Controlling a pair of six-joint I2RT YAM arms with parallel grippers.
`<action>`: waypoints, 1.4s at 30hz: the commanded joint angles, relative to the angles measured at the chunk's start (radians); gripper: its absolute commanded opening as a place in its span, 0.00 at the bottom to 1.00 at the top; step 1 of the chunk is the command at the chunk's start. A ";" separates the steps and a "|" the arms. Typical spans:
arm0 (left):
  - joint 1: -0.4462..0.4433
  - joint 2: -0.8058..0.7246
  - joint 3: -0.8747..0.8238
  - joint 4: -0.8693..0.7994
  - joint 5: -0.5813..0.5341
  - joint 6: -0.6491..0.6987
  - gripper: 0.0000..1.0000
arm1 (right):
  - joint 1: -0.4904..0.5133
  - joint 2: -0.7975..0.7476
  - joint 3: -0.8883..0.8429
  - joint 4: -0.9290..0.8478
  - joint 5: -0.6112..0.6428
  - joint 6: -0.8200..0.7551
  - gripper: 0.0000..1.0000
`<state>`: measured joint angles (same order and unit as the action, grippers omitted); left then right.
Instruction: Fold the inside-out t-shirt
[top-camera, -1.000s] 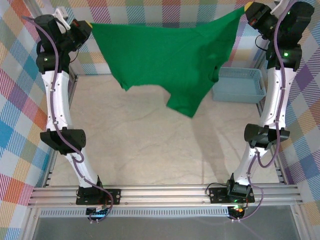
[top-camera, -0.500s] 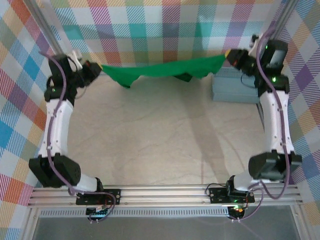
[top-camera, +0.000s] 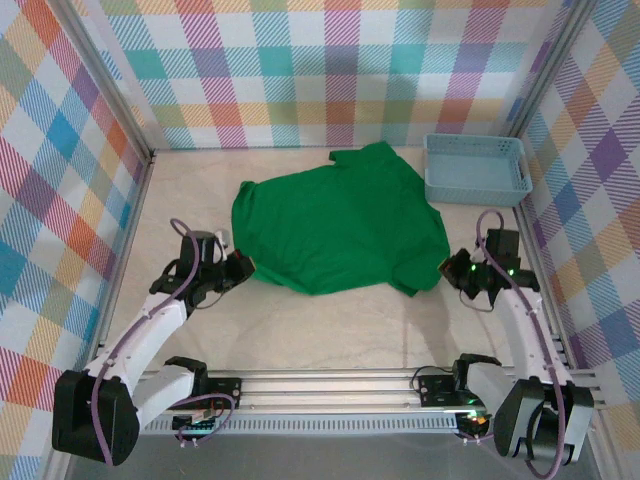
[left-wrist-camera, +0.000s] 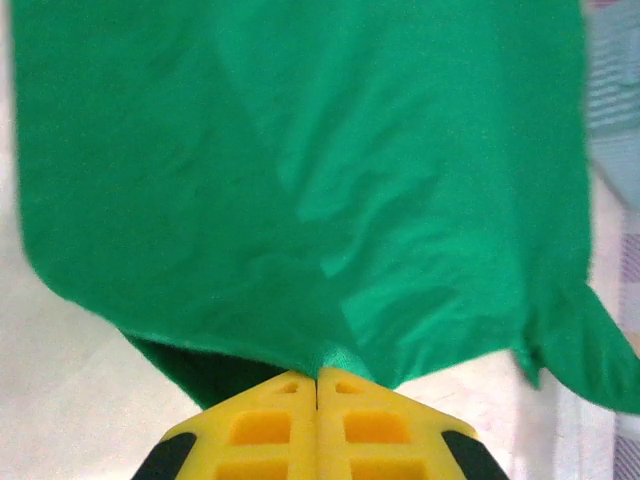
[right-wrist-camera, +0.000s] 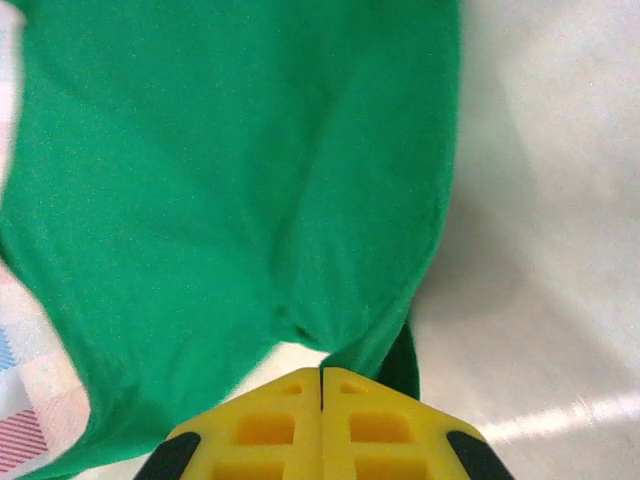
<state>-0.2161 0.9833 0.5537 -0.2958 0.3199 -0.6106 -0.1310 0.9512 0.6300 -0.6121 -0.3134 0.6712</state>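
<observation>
1. One green shirt lies spread on the desk, mid-desk and a bit toward the far side.
2. Its long axis runs left-right: the right end reaches slightly farther back than the left.
3. One corner of cloth pokes toward the far wall, next to the basket. Cannot tell which end is the collar.
4. The cloth is mostly flat with soft wrinkles. A dark fold shows under the near edge at both wrist cameras.
5. Left fingers are low at the shirt's near-left edge. On the left wrist camera the yellow left fingers are pressed together with a pinch of green hem coming out of the tips, so they are clenched on the shirt.
6. Right fingers are low at the near-right corner. On the right wrist camera the right fingers are likewise pressed together, with a pleat of shirt edge caught at the tips.
7. The near hem runs between the two grasp points.
8. Count: 1 shirt, 1 light blue basket, 2 arms.
9. The basket sits at the far right corner of the desk, just beside the shirt's far corner. Cannot tell whether they touch.
</observation>
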 joint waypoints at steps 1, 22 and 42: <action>-0.015 -0.102 -0.080 -0.053 -0.087 -0.086 0.03 | -0.005 -0.104 -0.044 -0.051 0.058 0.087 0.00; -0.017 -0.400 -0.182 -0.343 -0.364 -0.208 0.18 | -0.004 -0.317 -0.035 -0.294 0.247 0.075 0.24; -0.149 0.467 0.408 -0.122 -0.233 -0.065 0.61 | 0.384 0.384 0.376 0.120 0.186 -0.199 0.76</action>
<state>-0.3431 1.3716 0.9367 -0.4664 0.0486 -0.6868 0.2279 1.2079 0.9596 -0.5884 -0.0822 0.5411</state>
